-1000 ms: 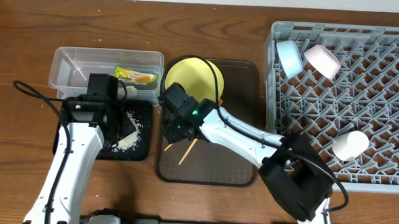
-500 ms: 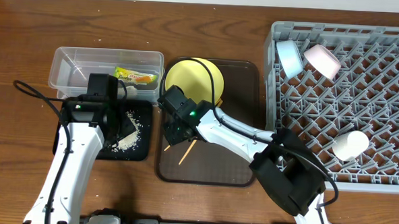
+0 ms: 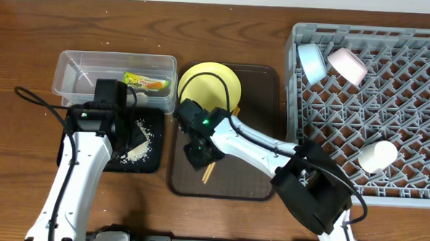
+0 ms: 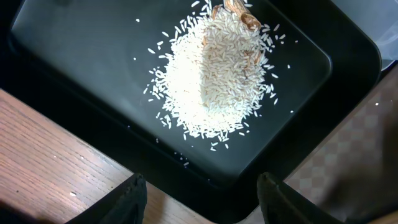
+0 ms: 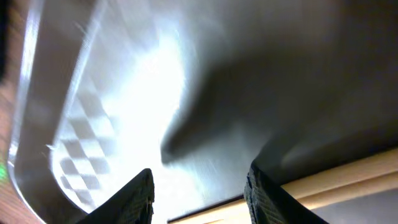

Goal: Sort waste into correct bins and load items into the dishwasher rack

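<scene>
My left gripper is open and empty, just above the near rim of the black tray, which holds the heap of white rice; overhead it sits at the tray's right side. My right gripper is open and low over the chopsticks on the brown tray. In the right wrist view the chopsticks run across under the open jaws. The yellow plate lies at the brown tray's far end. The wrapper lies in the clear tub.
The grey dishwasher rack fills the right side and holds a light blue bowl, a pale pink bowl and a pale cup. The right arm's cable loops over the plate.
My right gripper has moved toward the table's front edge along the brown tray, uncovering more of the plate and now covering most of the chopsticks. The left arm has not moved.
</scene>
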{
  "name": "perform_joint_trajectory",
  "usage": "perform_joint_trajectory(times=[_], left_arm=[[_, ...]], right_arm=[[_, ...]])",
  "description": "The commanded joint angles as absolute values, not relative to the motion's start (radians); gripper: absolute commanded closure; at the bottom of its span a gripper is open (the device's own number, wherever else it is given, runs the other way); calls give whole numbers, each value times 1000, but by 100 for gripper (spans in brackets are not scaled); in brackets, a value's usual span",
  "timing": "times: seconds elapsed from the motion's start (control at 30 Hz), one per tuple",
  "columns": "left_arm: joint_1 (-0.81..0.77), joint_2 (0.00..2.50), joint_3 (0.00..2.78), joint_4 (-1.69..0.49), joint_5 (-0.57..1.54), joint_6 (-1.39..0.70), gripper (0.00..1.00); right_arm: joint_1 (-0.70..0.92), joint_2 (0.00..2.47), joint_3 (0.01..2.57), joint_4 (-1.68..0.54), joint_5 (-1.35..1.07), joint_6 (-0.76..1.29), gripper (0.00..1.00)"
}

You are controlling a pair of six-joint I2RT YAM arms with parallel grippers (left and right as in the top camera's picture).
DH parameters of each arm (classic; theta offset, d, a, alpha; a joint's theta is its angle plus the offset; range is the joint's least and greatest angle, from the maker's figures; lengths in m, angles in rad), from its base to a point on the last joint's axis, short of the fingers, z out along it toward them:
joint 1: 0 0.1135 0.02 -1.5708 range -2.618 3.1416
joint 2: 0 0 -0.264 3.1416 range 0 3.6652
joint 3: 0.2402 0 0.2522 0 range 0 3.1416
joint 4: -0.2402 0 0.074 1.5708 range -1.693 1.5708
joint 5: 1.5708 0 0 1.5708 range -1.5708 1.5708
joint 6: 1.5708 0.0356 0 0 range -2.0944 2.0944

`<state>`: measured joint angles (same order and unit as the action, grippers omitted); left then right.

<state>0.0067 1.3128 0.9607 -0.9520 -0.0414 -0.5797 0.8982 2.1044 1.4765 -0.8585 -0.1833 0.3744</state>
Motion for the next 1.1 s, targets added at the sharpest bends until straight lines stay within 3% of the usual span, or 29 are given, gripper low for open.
perform_joint_trajectory(times=[0.0,0.37,0.73,1.07], left_arm=[[12,1306,960,-958,-61,-588,40],[12,1306,960,-964,-61,-588,40],[12,1306,960,-964,-61,-588,40],[12,1306,960,-964,-61,-588,40]], right_arm=[[900,2128,1459,-897,-153,370,53],[887,2118,1459,-1033,-30,404,52],[872,2014,1459,-1018,6,428,50],[719,1901,1459,-1022,130,591,50]])
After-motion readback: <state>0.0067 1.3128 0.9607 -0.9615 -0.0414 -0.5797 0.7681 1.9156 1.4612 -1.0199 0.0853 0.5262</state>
